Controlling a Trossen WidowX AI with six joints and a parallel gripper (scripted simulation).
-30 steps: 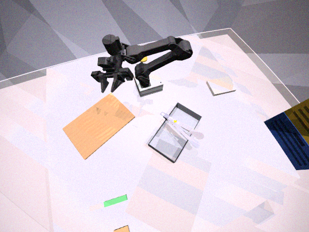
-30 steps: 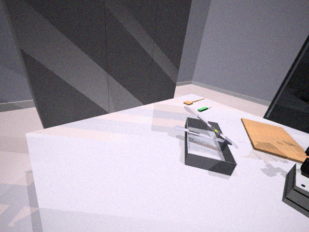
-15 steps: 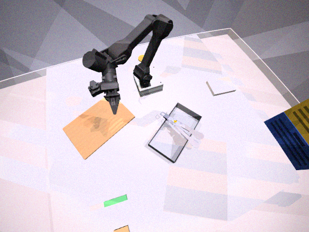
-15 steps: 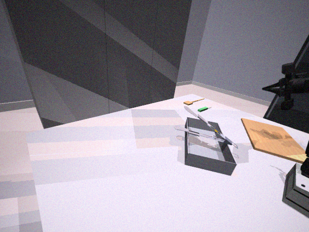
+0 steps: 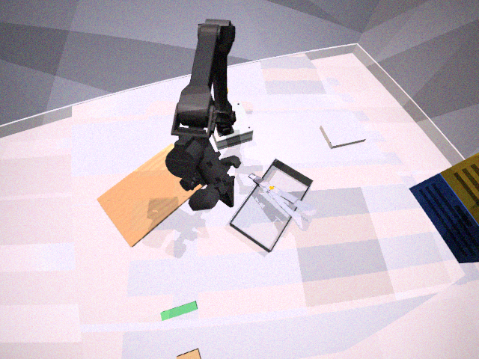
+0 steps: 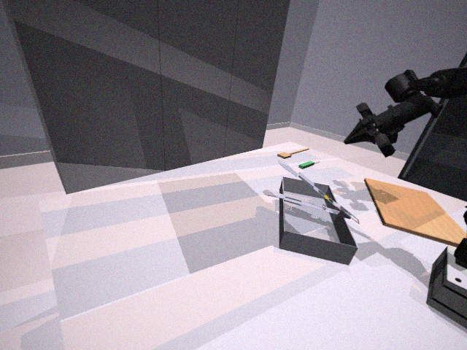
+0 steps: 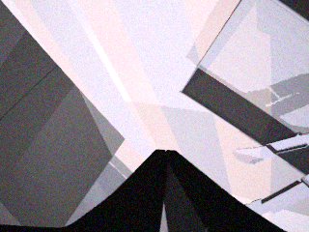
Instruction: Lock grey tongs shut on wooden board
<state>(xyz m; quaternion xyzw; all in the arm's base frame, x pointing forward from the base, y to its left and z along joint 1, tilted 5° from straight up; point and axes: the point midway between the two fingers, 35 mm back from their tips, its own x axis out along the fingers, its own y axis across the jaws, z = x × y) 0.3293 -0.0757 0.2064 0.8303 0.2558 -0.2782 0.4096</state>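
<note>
The grey tongs point(image 5: 266, 182) point(image 6: 326, 197) lie open across the roasting tin point(image 5: 293, 172) point(image 6: 314, 247) point(image 7: 232, 108), with a yellow mark near the hinge. Their hinge end overhangs the tin's side nearer the board, and their spread tips reach past the opposite side. Parts of both arms show at the right of the wrist view. The wooden board point(image 5: 131, 197) point(image 6: 418, 211) lies flat beside the tin with nothing on it. My gripper point(image 5: 232, 205) point(image 6: 345, 142) point(image 7: 164, 160) is shut and empty, in the air above the table, apart from the tongs.
The arm's base point(image 6: 449, 297) stands behind the tin and board. A green-handled tool point(image 5: 179, 310) point(image 6: 306, 164) and a wooden tool point(image 5: 189, 354) point(image 6: 284, 154) lie at the far side. A pale flat block point(image 5: 342, 131) and a blue-and-yellow slotted box point(image 5: 444, 220) are at the right of the top view.
</note>
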